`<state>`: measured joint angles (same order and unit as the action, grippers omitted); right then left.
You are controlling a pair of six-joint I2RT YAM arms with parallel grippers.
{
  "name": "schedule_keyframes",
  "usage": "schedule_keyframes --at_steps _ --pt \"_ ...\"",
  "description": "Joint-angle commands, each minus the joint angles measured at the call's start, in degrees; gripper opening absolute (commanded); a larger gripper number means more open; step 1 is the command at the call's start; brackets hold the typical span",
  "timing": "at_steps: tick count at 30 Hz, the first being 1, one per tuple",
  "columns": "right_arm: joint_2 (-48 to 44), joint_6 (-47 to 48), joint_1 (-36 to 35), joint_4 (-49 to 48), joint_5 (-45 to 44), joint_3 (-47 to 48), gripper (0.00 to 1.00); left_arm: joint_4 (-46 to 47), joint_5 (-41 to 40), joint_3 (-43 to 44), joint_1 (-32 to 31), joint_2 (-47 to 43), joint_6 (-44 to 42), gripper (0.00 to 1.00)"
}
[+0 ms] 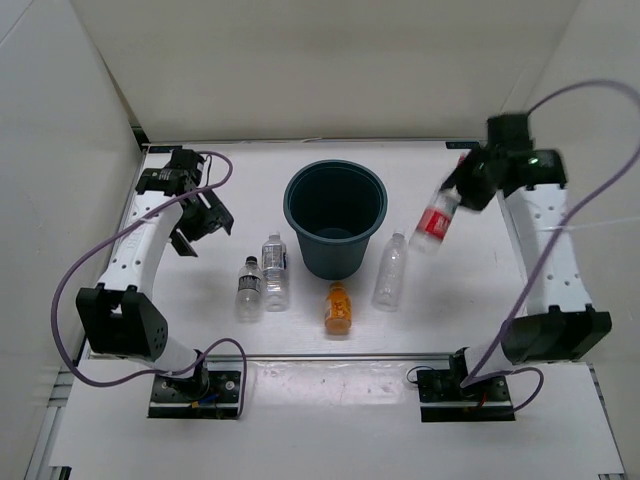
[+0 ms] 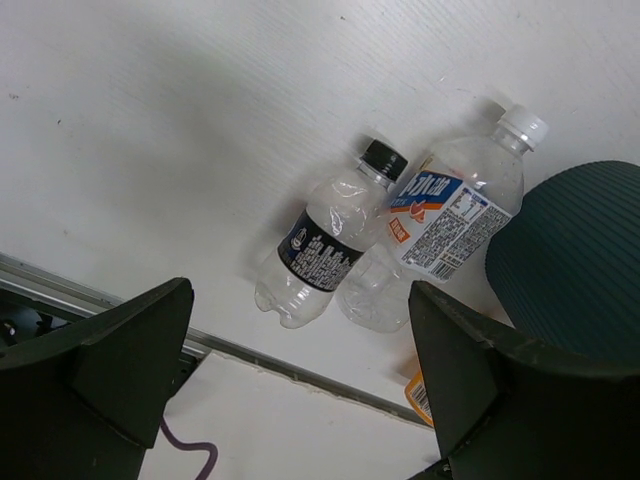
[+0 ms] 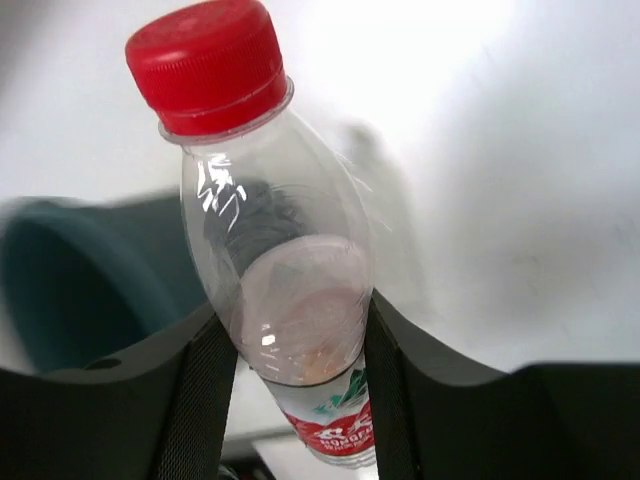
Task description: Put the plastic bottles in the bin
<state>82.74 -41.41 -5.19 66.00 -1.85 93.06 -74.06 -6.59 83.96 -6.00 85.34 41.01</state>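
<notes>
White bench (image 1: 450,310) boxed in by plain white walls (image 1: 330,70), with a metal rail (image 1: 330,357) along the near edge and purple cables (image 1: 70,290) looping off both arms. The bin (image 1: 335,215) sat near the middle-back, dark teal with ribbed sides, and nothing I could make out inside it. Label-wise, the black-capped bottle (image 2: 325,245) left-front of the bin had a dark band with white print too small to read. The white-capped bottle (image 2: 440,225) lying right against it, on the side nearer the bin, had a pale label with a blue and orange logo and a block of fine print I couldn't read either. The orange bottle (image 1: 338,307) lay right in front of the bin, and another clear bottle (image 1: 390,272) lay front-right of it. The right arm (image 1: 545,250) had its jaws squeezed shut on the red-capped bottle (image 1: 433,222), gripping the lower body just above its red label, so the bottle hung tilted just right of the bin's rim. The left arm (image 1: 140,250) was well off to the bin's left with its jaws spread wide and nothing between them.
</notes>
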Motion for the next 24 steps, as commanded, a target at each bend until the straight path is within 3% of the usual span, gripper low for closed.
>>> schedule_keyframes --at_steps 1,4,9,13,16,17,19,20,24 --pt "1.09 -1.13 -2.00 5.89 -1.23 19.57 0.34 2.16 0.70 1.82 0.29 -0.09 0.29 1.00" --pt "6.02 1.50 -5.78 1.80 -2.28 31.21 0.34 3.91 2.19 1.03 0.29 0.53 0.29 1.00" --pt "10.59 5.54 -13.34 -9.91 -4.74 30.43 0.34 8.48 5.35 -4.93 0.29 0.53 -0.23 1.00" --pt "14.64 8.71 -20.82 -10.02 -6.94 33.95 0.36 13.85 9.13 -9.07 0.29 -0.61 -2.77 1.00" --pt "15.26 12.75 -23.89 -12.03 -3.95 33.33 0.35 16.66 10.80 -13.45 0.29 -2.89 -3.92 1.00" --pt "15.26 13.54 -24.51 -12.55 -3.26 34.03 0.38 18.32 10.81 -14.61 0.29 -3.51 -3.92 1.00" --pt "15.79 14.34 -25.31 -12.56 -2.03 34.03 0.83 19.48 11.50 -17.24 0.29 -4.65 -3.92 1.00" --pt "14.92 14.34 -25.31 -12.56 -2.54 34.03 1.00 19.48 11.51 -17.78 0.29 -4.66 -4.62 1.00" --pt "11.31 14.34 -25.31 -10.46 -5.53 32.63 1.00 23.25 14.32 -21.03 0.29 -4.66 -6.56 1.00"
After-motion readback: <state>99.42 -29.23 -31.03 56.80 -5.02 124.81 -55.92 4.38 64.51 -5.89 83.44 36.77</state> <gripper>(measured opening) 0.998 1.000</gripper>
